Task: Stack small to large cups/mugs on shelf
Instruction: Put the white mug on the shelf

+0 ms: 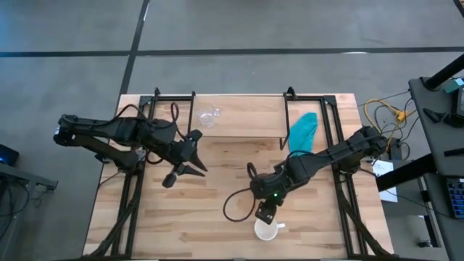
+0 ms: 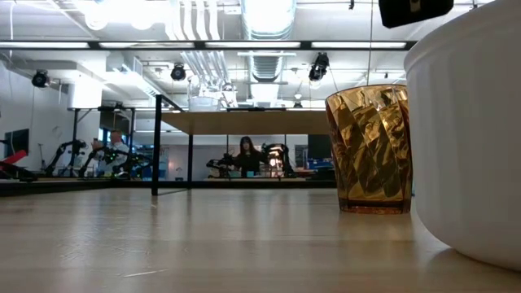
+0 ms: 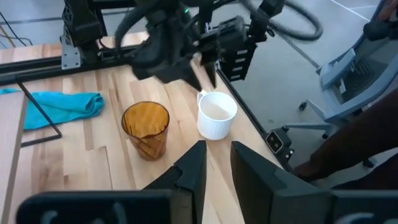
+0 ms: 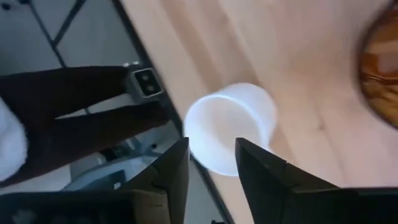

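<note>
The white mug [image 1: 267,230] stands upright near the table's near edge; it also shows in the left wrist view [image 3: 216,116] and fills the right of the low view [image 2: 472,130]. My right gripper [image 1: 267,212] is open and hovers just above the mug [image 4: 231,126], pointing down and apart from the rim. The amber tumbler [image 3: 146,128] stands upright beside the mug [image 2: 370,150]; the right arm hides it from above. The clear glass cup [image 1: 210,117] sits on the shelf [image 1: 246,116]. My left gripper [image 1: 193,164] is open over the table's middle left and holds nothing.
A teal cloth [image 1: 303,133] lies at the shelf's right end, partly under the right arm. Black frame rails [image 1: 130,210] run along both table sides. A cable loop [image 1: 235,203] hangs from the right arm. Bare wood lies between the two grippers.
</note>
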Tool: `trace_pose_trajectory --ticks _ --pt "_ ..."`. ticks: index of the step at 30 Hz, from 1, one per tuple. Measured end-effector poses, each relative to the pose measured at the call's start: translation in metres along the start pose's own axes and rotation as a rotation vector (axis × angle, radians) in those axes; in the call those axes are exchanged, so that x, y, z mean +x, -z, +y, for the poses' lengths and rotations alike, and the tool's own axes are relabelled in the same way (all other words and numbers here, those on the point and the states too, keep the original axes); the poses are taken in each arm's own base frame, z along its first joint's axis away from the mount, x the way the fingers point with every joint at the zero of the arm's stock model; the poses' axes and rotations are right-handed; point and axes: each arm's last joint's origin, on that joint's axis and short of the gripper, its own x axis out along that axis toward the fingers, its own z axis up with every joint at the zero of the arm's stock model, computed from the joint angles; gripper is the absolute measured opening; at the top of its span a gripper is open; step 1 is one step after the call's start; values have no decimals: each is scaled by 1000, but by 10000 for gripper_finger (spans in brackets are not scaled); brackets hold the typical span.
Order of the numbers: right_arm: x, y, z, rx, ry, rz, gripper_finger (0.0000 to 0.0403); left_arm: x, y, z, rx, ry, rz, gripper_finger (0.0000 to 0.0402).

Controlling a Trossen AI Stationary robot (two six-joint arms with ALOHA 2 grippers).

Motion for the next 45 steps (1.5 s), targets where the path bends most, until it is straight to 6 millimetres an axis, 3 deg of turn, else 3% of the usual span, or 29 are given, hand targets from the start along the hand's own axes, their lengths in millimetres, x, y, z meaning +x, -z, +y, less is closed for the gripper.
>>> trace_pose_trajectory --ticks 12,27,45 --pt "29 27 -6 233 65 58 120 -7 0 -2 4 -1 -18 59" --pt "54 33 -28 267 103 75 106 -12 -1 -3 8 -1 -35 59" --pt "68 36 -43 271 119 81 106 -14 -6 -3 19 -2 -83 59"
